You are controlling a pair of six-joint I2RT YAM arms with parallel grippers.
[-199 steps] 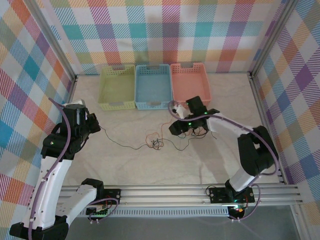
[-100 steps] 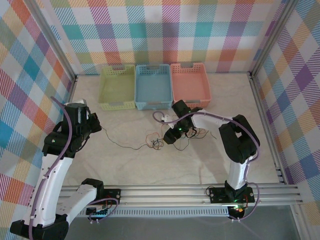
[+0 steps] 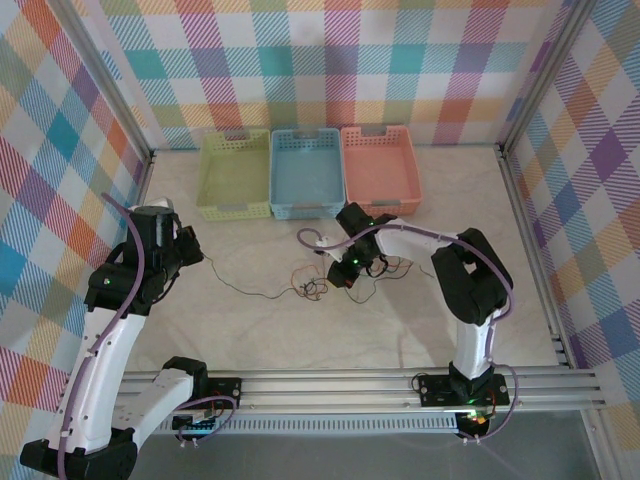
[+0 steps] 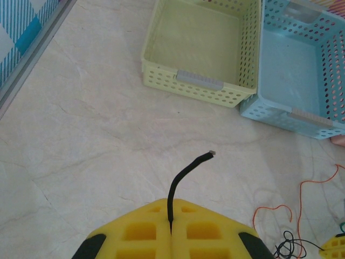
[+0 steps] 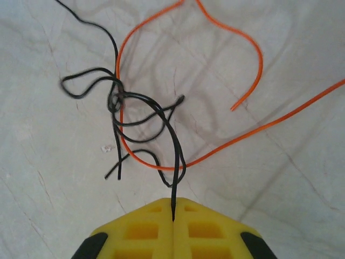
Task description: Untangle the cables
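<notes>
The cables lie in a knot [image 3: 312, 288] at mid-table. In the right wrist view, thin black cables loop into a tangle [image 5: 123, 105] and an orange cable [image 5: 243, 135] curves through it. My right gripper [image 5: 173, 209] is shut on a black cable that rises from the knot; in the top view it [image 3: 336, 276] sits just right of the knot. My left gripper [image 4: 171, 209] is shut on the end of another black cable [image 4: 183, 172], whose tip curls above the fingers. From above, that cable [image 3: 240, 289] runs from the left gripper [image 3: 197, 252] across to the knot.
Three baskets stand in a row at the back: yellow-green [image 3: 236, 209], blue [image 3: 307, 210] and salmon [image 3: 346, 170]. Metal frame rails border the table on the left, right and near sides. Bare tabletop lies around the knot.
My right gripper moved left to the knot and shut on a black cable. The left arm has barely moved and keeps its grip.
</notes>
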